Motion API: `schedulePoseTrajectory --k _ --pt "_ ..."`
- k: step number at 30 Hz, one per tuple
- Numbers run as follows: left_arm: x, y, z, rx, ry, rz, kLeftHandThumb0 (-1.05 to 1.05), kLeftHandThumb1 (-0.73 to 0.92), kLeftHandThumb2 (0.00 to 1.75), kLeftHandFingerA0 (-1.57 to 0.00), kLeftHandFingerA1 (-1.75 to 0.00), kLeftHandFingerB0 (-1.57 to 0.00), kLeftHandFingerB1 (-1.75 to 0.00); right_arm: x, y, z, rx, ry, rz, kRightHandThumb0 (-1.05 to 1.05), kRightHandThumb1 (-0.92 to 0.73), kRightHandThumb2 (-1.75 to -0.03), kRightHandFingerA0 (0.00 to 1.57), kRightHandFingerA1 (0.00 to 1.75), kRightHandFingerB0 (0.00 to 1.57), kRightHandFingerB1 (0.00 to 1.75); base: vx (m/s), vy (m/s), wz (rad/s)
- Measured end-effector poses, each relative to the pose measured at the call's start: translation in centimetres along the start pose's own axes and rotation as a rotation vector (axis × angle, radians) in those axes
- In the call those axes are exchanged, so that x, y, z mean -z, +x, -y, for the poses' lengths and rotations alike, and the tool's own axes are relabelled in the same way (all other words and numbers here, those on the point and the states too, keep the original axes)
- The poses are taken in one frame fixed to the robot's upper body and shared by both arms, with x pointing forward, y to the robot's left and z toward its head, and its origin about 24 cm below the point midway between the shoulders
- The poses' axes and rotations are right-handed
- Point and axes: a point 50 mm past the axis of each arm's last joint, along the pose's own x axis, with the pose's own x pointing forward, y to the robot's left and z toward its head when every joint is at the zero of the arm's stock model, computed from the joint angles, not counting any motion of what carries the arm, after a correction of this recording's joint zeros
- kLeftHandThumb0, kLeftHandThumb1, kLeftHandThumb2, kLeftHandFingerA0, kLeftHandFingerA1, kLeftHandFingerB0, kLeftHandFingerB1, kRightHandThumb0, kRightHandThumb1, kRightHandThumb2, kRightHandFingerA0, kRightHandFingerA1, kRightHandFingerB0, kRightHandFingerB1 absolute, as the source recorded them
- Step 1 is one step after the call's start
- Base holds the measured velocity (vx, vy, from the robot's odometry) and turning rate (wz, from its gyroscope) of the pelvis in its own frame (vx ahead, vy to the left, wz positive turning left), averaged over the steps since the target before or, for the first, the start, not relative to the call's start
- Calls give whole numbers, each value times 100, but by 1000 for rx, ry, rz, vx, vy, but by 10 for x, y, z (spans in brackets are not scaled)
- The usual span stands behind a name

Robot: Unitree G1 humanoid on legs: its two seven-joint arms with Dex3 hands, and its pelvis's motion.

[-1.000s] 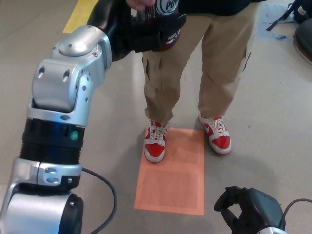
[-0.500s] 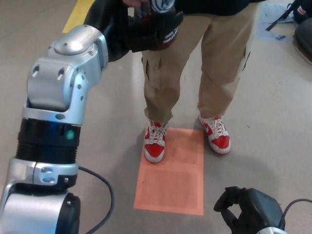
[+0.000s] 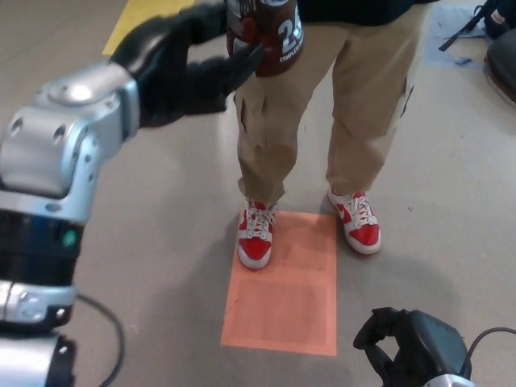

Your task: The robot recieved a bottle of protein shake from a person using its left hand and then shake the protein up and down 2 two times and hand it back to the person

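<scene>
Head view. Bottle (image 3: pixel 270 36) sits at the top edge of frame, upright, dark red with white print; its top is cut off by the frame, so whoever or whatever grips it above cannot be seen.

Left hand (image 3: pixel 181 68) is raised beside the bottle, on its left. Fingers are spread apart. One finger (image 3: pixel 242 64) reaches to the bottle's lower left side and looks to touch it; the others stand clear. The hand does not enclose the bottle, so I read it as open with no grasp.

Right hand (image 3: pixel 411 347) hangs low near the bottom right corner, above the floor (image 3: pixel 161 210), fingers curled, holding nothing.

Person (image 3: pixel 330 121) stands facing the robot, feet at the far end of an orange mat (image 3: pixel 282 298); only legs and lower torso show.

Judgement on progress: this is a handover moment, bottle at the person's side of the exchange. Whether it is the receive or the return cannot be told from this frame alone.
</scene>
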Motion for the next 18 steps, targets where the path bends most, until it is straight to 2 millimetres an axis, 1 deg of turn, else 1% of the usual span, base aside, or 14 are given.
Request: schedulePoseTrajectory --k 1,3,4,6,7,8,9,10,12,13,15,16,17,18 --pt "5 -2 -1 2 16 -9 -85 61 98 -7 -37 -7 -20 0 0 0 1 0 0 -49 -55 -104 106 90 97 76 0 0 0" --pt "13 -7 -2 5 45 -18 -79 62 100 -16 -47 0 -32 0 0 0 1 0 0 -48 -55 -106 102 88 96 77 0 0 0" --pt "16 -8 -2 3 52 -18 -37 43 102 -1 -48 0 -47 0 0 0 1 1 0 -48 -53 -108 106 92 96 77 0 0 0" --pt "29 -11 -2 -2 56 -26 -37 44 104 -1 -47 0 -47 0 0 0 0 0 1 -47 -51 -110 109 97 97 76 0 0 0" --pt "36 -12 -2 -5 56 -35 -77 85 66 -25 -33 -16 -26 0 0 0 0 0 1 -48 -48 -116 108 100 93 83 0 0 0" --pt "43 -13 -2 -8 55 -43 -77 85 66 -25 -33 -16 -26 0 0 0 0 0 1 -48 -48 -116 108 100 93 83 0 0 0" --pt "49 -14 -2 -11 56 -50 -77 73 99 -22 -45 -9 -38 0 0 0 0 0 1 -48 -50 -114 109 92 96 78 0 0 0" --pt "55 -15 -2 -13 58 -58 -76 74 99 -22 -46 -8 -38 0 0 0 0 1 1 -49 -52 -111 104 87 96 79 0 0 0" --pt "65 -17 -2 -18 60 -72 -75 71 97 -23 -46 -9 -38 -1 0 -1 -1 2 2 -50 -55 -107 103 85 95 79 0 0 0" --pt "72 -18 -2 -23 59 -80 -71 64 91 -30 -47 -9 -38 -1 0 -1 -1 2 2 -49 -54 -109 104 95 95 79 0 0 0" --pt "86 -21 -3 -39 54 -99 -69 61 87 -33 -48 -9 -38 -1 0 -1 -1 4 3 -49 -51 -114 101 98 91 85 0 0 0" --pt "93 -23 -4 -47 48 -112 -63 69 61 -43 -37 -14 -26 -2 0 -1 -1 4 3 -49 -52 -114 105 103 92 86 0 0 0" --pt "99 -25 -5 -55 43 -124 -70 57 83 -37 -48 -10 -37 -2 0 -1 -1 4 2 -49 -51 -114 106 106 92 87 0 0 0" --pt "108 -27 -6 -66 37 -139 -59 65 60 -44 -37 -13 -26 -2 0 -1 -1 5 3 -49 -51 -114 107 106 92 88 0 0 0"
